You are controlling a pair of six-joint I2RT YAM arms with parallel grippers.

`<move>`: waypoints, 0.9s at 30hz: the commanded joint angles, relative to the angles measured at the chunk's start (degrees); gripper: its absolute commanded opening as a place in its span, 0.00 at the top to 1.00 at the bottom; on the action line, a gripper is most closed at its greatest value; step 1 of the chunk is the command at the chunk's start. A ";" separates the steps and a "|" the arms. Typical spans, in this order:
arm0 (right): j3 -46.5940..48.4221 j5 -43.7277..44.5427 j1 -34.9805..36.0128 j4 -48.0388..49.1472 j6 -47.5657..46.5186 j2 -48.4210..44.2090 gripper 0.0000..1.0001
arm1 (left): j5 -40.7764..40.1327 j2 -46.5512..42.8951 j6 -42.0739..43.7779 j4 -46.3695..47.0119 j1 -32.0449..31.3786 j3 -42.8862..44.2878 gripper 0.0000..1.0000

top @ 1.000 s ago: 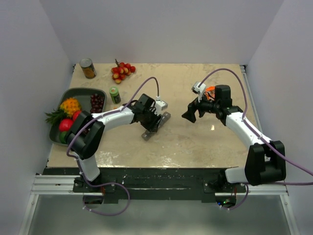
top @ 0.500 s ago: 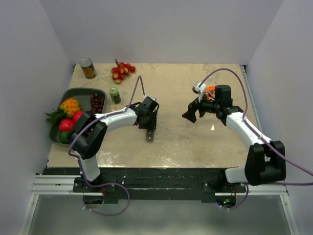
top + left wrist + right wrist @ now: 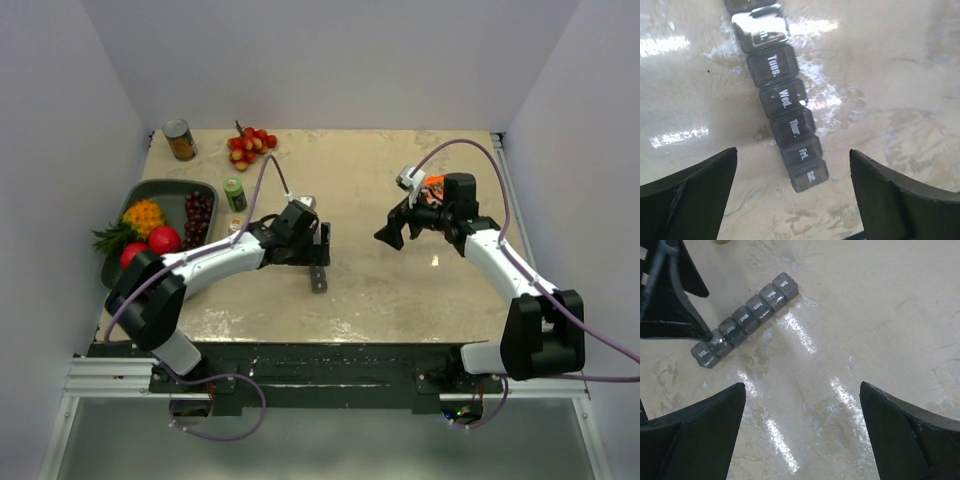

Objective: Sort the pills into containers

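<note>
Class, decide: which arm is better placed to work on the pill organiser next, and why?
Left, probably. The left gripper hangs open directly over the pill organiser, fingers straddling the strip in its wrist view. The right gripper, also open, sits off to one side, apart from it.

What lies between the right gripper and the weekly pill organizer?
Nothing but bare beige tabletop. The right wrist view shows only glossy surface between the open right gripper and the grey pill organizer; the top view agrees.
</note>
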 commanded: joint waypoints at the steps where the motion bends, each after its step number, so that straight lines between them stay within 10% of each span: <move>1: 0.00 -2.05 -0.93 0.67 -1.15 -2.45 0.01 | -0.08 -10.23 10.79 5.08 0.07 -1.47 0.01; 12: -1.32 -10.67 0.90 -0.13 -1.51 -3.34 0.01 | -16.68 -30.61 28.23 -0.72 0.60 -2.87 0.00; 27: 10.46 18.76 30.87 -7.26 9.11 8.70 0.01 | -23.72 -52.78 15.84 -6.26 0.86 -12.63 0.00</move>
